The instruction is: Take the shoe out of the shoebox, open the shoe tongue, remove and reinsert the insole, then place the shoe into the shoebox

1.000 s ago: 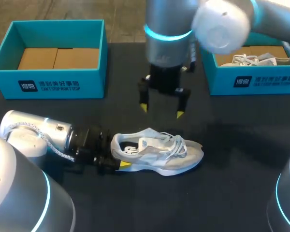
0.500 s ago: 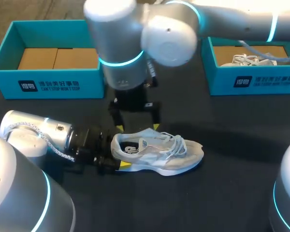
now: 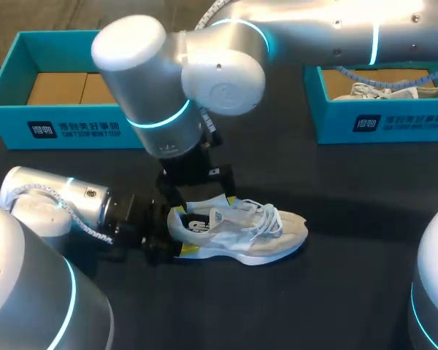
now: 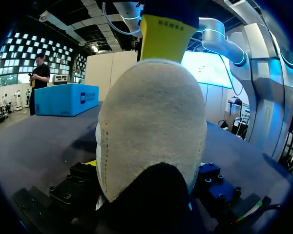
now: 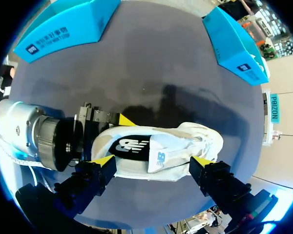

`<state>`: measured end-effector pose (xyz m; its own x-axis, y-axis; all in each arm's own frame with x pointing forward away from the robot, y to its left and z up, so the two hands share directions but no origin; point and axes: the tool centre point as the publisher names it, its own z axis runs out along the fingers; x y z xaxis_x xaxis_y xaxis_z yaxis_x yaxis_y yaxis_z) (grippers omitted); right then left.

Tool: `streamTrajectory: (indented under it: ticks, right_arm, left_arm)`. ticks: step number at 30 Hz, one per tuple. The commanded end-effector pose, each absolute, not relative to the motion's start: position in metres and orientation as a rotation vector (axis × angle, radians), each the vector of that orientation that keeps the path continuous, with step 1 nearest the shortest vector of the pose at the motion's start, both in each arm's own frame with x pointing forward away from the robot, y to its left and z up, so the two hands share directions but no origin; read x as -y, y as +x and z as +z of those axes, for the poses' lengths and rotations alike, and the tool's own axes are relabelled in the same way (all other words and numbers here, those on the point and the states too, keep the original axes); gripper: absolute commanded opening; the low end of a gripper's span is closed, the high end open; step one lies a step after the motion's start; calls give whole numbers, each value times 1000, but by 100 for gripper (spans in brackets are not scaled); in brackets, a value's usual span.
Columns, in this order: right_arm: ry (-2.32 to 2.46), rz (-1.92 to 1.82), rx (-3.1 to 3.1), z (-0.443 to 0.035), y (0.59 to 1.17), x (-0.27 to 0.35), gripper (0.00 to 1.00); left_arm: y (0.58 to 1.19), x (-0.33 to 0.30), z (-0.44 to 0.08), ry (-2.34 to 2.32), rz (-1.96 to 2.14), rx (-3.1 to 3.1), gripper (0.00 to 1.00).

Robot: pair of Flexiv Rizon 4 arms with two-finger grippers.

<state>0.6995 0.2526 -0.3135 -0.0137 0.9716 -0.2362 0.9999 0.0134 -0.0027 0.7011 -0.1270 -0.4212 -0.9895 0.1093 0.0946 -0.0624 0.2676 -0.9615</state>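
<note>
Head view: the shoe point(image 3: 248, 233) stands on its sole on the black counter point(image 3: 350, 292), out of both boxes, toe towards my right and heel towards my left arm. The left pincer point(image 3: 179, 233) comes in low and flat along the counter and is closed on the heel from both sides. I judge this is to brace the shoe, so it cannot slide or tip while it is worked on from above. The right pincer point(image 3: 201, 198) hangs just over the shoe's mouth, fingers spread wide with nothing between them. In the right wrist view one yellow tip sits over the heel end and the other near the laces, so it looks lined up for the tongue or the insole point(image 5: 129, 146).

The shoe is pale grey mesh and suede-like panels with white laces and a thick white sole. Its heel cup is rounded, fuzzy and stitched along the sides, as the left wrist view shows close up. The insole is dark and flat, with a white mark on it — probably thin and floppy, so a shallow pinch at its edge seems wise.

Farther back stand two open blue cardboard shoeboxes: the left box point(image 3: 73, 127) holds brown card inserts, the right box point(image 3: 383, 124) another pale shoe point(image 3: 394, 89).
</note>
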Motion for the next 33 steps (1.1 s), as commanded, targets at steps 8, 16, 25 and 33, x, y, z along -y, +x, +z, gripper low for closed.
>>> streamTrajectory:
  ticks: [8,16,25,33]
  right_arm:
    - [2465,-171,-1580,-324,689,-241,93]
    - [2491,-157,-1535,-334,690,-236,75]
    - [2488,-140,-1489,-341,689,-235,91]
    - [2513,-102,-1448,-347,688,-224,89]
  left_arm:
    - [702,125,-427,-43,1819,2386,0]
    - [702,125,-427,-43,1819,2386,0]
    - [702,125,-427,-43,1819,2386,0]
    - [702,125,-427,-43,1819,2386,0]
